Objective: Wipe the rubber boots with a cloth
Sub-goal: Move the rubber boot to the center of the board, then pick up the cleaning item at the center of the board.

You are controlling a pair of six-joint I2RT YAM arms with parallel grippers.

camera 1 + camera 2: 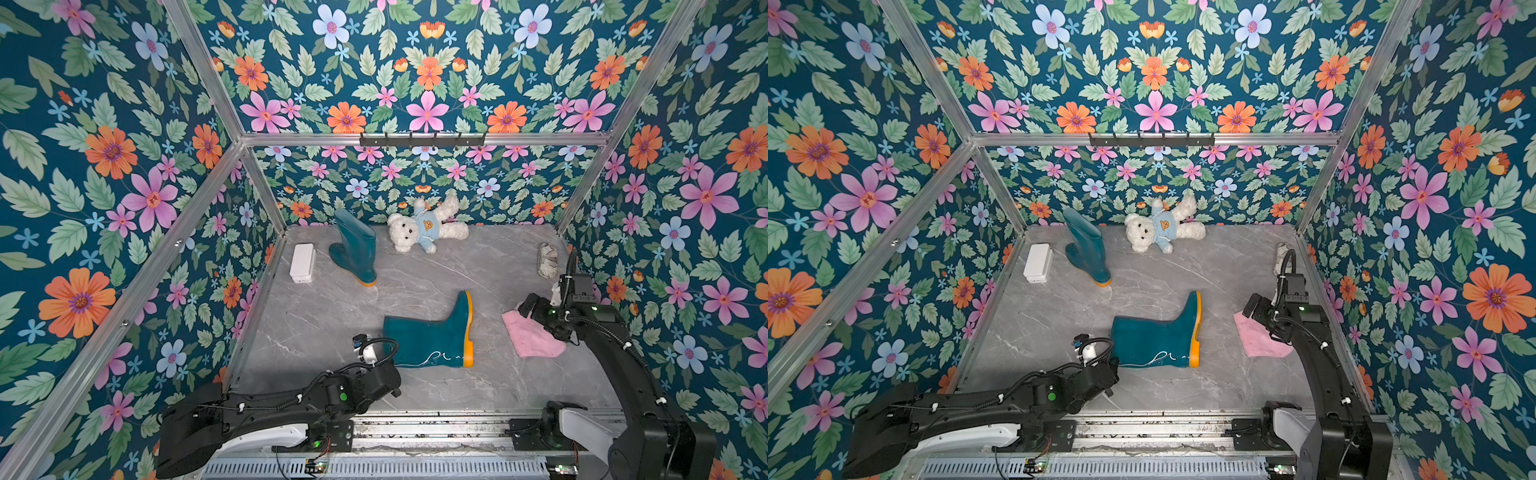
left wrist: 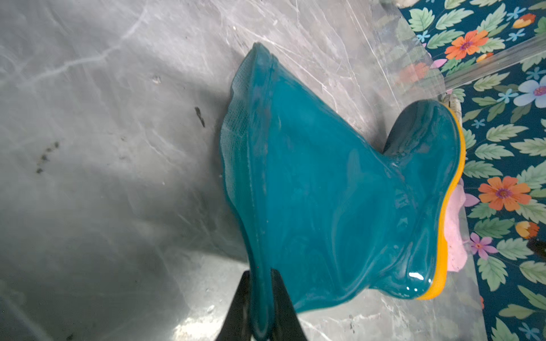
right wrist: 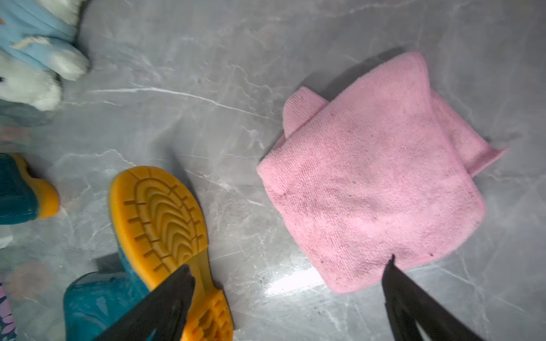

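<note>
We pin the boot (image 2: 325,192), then fetch the cloth (image 3: 375,177).
Our left gripper (image 2: 260,273) pinches its cuff; right gripper (image 3: 289,264), wide open, should straddle the cloth's edge beyond the sole.

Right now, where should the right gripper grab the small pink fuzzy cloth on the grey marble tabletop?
Pinch the pink cloth at the folded edge nearest the right gripper, coming straight down: it lies flat, so only a layered edge offers bulk to bite, I'd judge.
</note>
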